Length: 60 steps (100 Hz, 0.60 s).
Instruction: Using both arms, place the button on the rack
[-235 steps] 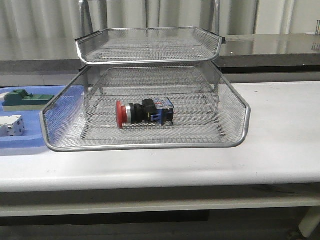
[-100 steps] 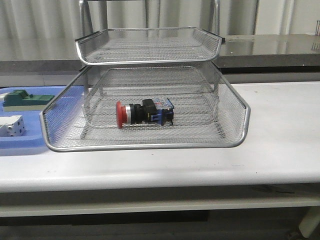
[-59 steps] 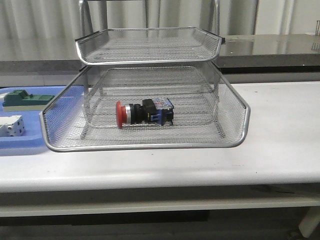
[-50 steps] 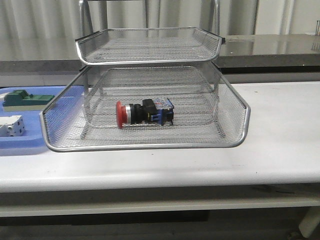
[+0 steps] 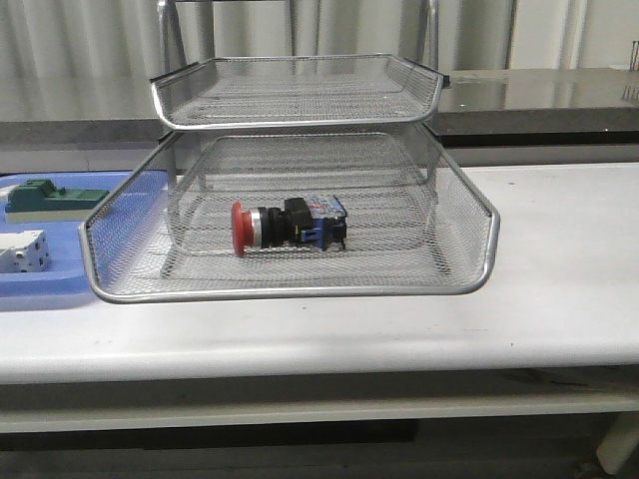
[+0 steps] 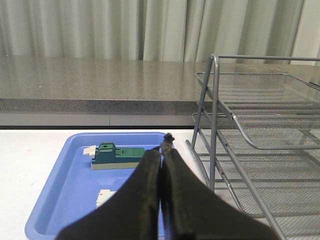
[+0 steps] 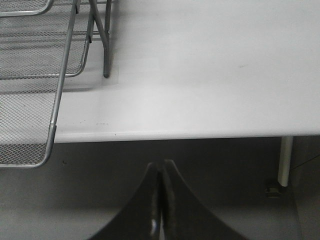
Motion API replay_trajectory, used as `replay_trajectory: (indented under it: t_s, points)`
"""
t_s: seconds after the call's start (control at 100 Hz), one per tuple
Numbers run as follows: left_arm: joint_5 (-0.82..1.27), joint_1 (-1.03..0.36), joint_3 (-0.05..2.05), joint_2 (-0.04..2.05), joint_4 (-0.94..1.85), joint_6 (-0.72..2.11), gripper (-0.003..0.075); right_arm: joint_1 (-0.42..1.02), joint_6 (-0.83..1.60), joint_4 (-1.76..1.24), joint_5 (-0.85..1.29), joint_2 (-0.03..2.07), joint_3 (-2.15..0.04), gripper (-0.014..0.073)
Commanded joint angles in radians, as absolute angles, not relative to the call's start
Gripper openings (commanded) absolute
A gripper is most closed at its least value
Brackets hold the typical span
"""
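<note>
Only the left arm moved: red-capped button lies sideways in rack; both arms' jaws pressed together.

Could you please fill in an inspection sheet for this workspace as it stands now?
Surface: white table, bare at right.
Job's things: button lies on its side in the lowest tier of the rack, red cap pointing left.
Clutter: blue tray left of rack, holding green block and white block.
Grippers: left gripper shut, empty; right gripper shut, empty, off the table's front edge.
Cables: nothing seen.
Surroundings: grey counter, pale curtain behind.
</note>
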<state>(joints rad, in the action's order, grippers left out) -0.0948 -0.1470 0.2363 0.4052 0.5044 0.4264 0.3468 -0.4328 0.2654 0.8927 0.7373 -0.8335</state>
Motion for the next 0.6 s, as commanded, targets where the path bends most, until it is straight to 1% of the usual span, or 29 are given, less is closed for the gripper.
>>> replay_trajectory:
  t_s: [0.0,0.28,0.41,0.59]
  points:
    - [-0.171,-0.143,0.264,0.411,0.509,0.416,-0.002,0.345,-0.429,0.282,0.816,0.734,-0.856,-0.0067]
    - [-0.171,-0.143,0.264,0.411,0.509,0.416,-0.002,0.345,-0.428,0.227,0.666,0.74,-0.856,-0.0067]
    - [-0.171,-0.143,0.264,0.411,0.509,0.416,-0.002,0.345,-0.408,0.152,0.652,0.801,-0.86,-0.0067]
    - [-0.171,-0.143,0.264,0.411,0.509,0.416,-0.002,0.357,-0.288,-0.027,0.663,0.931,-0.86,-0.0067]
